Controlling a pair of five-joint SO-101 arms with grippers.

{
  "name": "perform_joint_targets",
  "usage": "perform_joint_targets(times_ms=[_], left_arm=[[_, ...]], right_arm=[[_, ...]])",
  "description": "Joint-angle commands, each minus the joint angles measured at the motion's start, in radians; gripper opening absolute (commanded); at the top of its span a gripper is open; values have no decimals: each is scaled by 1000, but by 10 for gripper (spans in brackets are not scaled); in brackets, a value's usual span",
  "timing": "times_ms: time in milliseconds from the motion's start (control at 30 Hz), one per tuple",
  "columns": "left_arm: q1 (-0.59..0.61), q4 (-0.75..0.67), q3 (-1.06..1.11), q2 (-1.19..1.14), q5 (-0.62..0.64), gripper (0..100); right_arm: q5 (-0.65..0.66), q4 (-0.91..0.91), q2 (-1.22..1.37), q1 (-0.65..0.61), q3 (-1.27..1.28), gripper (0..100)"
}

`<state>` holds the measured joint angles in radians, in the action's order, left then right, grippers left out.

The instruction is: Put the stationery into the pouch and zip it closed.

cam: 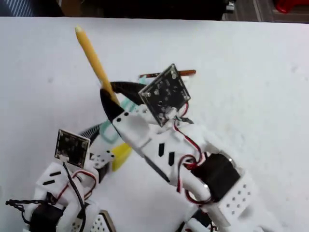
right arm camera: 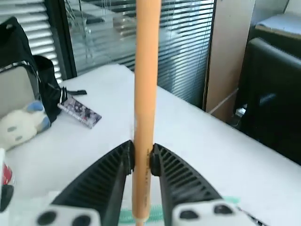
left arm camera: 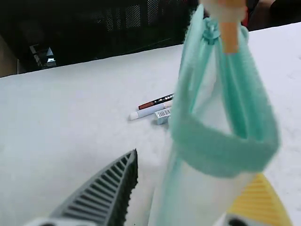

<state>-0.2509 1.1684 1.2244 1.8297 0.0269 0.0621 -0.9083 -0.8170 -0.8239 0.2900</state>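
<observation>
Table (cam: 251, 58): white, pens (left arm camera: 151, 107) lying loose.
Your right gripper (right arm camera: 141, 162): clenched on yellow pencil (right arm camera: 146, 70) (upright).
Your left gripper (left arm camera: 196, 165): jaws spread, teal pouch (left arm camera: 221, 146) between.

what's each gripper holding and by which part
Right gripper: pencil, pinched near its lower end. Left gripper: the pouch is right at it, but a hold cannot be told.

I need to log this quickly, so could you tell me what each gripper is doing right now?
Left gripper: at the pouch, cannot tell.
Right gripper: closed on the pencil.
</observation>
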Motion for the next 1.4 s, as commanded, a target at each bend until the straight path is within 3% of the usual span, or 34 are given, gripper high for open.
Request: perform_joint_targets(times_ms=[0,867,1033,1100,1233,1367], left_arm=[[7,-35,25,-1,3,324],[8,-51,40,-1,6,324],[8,-51,40,-1,6,324],[8,-51,40,-1,6,324],[8,-51,40,-1,6,324],[8,-51,40,-1,6,324]], right_arm=[[0,21,-4,-7,38,17],[8,-99,-137,-5,150,18],[193,-61,-154,-8,218,22],[235,-68,-154,-5,245,73],[193,-108,-156,-8,222,252],[193,-122,-156,-5,164,259]])
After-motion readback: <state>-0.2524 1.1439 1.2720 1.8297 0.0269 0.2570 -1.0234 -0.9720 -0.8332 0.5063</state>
